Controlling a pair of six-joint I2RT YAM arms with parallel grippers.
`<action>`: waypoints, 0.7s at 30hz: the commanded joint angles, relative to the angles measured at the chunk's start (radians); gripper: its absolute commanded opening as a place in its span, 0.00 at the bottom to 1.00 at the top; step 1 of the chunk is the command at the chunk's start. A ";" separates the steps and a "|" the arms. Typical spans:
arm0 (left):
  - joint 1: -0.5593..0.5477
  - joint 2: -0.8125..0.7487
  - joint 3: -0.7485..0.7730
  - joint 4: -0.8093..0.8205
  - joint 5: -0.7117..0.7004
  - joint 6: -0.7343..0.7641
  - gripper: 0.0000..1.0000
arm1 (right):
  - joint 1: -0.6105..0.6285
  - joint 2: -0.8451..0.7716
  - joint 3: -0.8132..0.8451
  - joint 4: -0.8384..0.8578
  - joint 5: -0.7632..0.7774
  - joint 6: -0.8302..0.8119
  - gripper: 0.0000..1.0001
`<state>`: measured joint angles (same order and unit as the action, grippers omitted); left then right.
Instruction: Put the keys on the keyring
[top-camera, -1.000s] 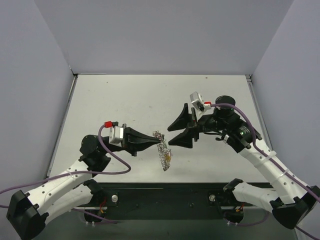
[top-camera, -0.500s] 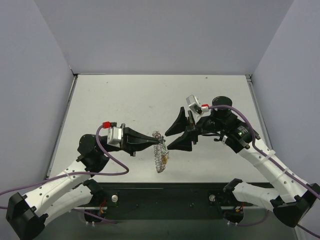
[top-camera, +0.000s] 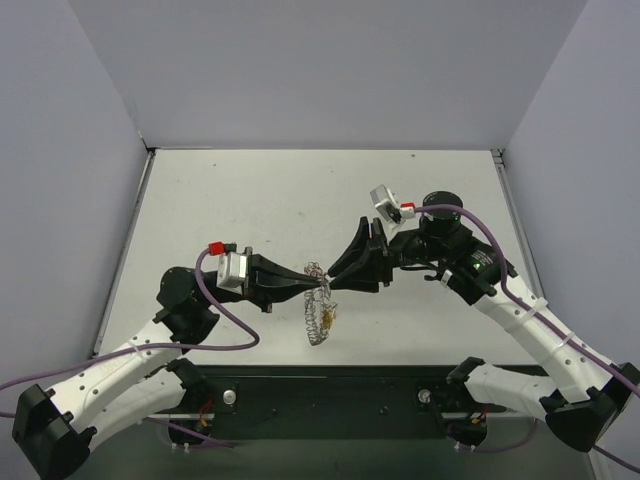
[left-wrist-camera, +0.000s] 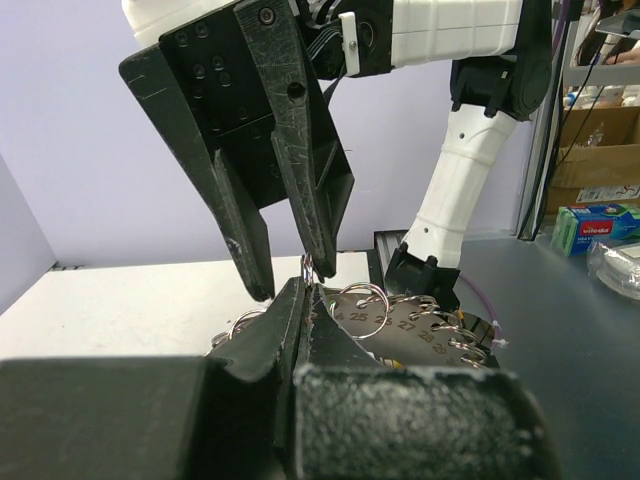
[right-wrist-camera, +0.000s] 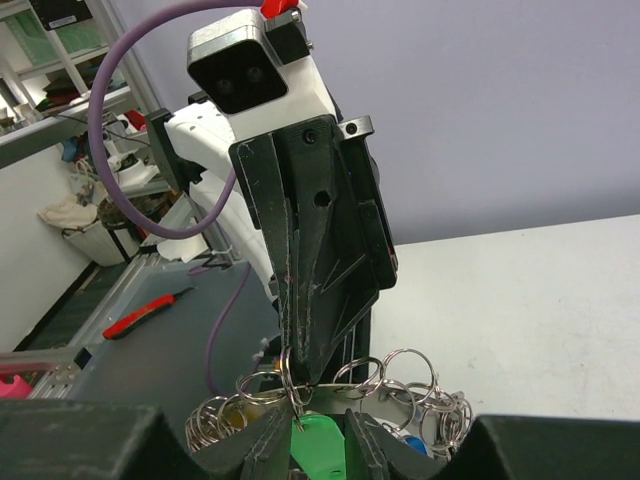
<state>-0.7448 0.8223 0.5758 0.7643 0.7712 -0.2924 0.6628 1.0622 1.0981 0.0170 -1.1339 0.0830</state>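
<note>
Two pincers meet mid-air over the worktop (top-camera: 250, 200). Left pincer (top-camera: 322, 288) is pressed together on the hanging keyring (top-camera: 316, 322). Right pincer (left-wrist-camera: 293, 283) brackets the green key (right-wrist-camera: 320, 445), grip unclear. Threading step; next move needs fine alignment.

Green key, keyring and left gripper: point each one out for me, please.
green key (right-wrist-camera: 320, 445): right wrist view, on its green plastic head.
keyring (top-camera: 314, 328): top view, on the lower part of the hanging coil.
left gripper (top-camera: 321, 287): top view, midway between the tips of its fingers.
</note>
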 joint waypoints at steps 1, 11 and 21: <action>-0.002 -0.009 0.061 0.047 -0.013 0.016 0.00 | 0.012 0.001 0.028 0.069 -0.026 0.004 0.27; -0.002 -0.012 0.064 0.049 -0.023 0.021 0.00 | 0.012 0.005 0.028 0.038 -0.027 -0.014 0.00; -0.004 -0.018 0.065 0.085 -0.012 0.021 0.00 | 0.008 0.051 0.016 0.020 -0.050 -0.025 0.00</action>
<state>-0.7448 0.8219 0.5785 0.7521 0.7654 -0.2760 0.6693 1.0866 1.0981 0.0170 -1.1442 0.0879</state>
